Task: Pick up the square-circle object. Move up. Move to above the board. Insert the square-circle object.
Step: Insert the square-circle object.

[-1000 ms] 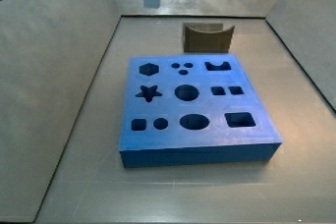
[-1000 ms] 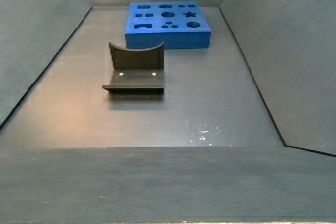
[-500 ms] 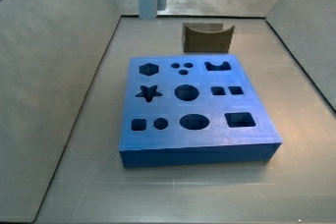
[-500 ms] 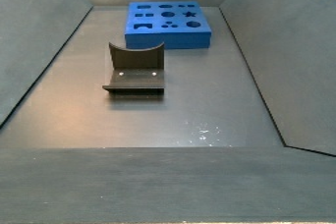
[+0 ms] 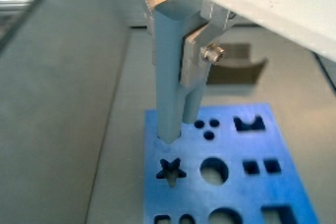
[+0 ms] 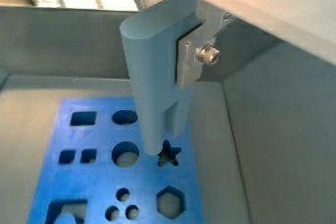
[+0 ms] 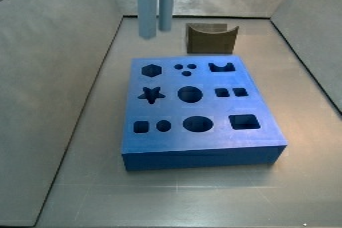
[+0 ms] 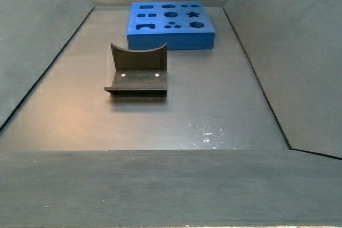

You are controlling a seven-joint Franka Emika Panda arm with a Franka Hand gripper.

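Observation:
The square-circle object (image 5: 170, 81), a tall light grey-blue post, hangs upright in my gripper (image 5: 179, 46). The gripper is shut on its upper part, and a silver finger (image 5: 197, 59) presses its side. Both wrist views show this; the post (image 6: 157, 71) and the finger (image 6: 197, 53) show there too. The two prongs point down at the bright-blue board (image 5: 230, 174), near its star cut-out (image 6: 168, 153), clear of the surface. In a side view the post (image 7: 154, 7) hangs from the top edge, above the board (image 7: 201, 122). The board also shows far back in a side view (image 8: 174, 24). The gripper body is out of both side views.
The dark fixture (image 7: 210, 38) stands just behind the board, and it is seen mid-floor in a side view (image 8: 138, 72) and in a wrist view (image 5: 237, 71). Sloping grey walls (image 7: 60, 82) enclose the floor on all sides.
The post has come down into the side view, its lower end dropping from near the top edge to about level with the fixture. Board and fixture have not moved.

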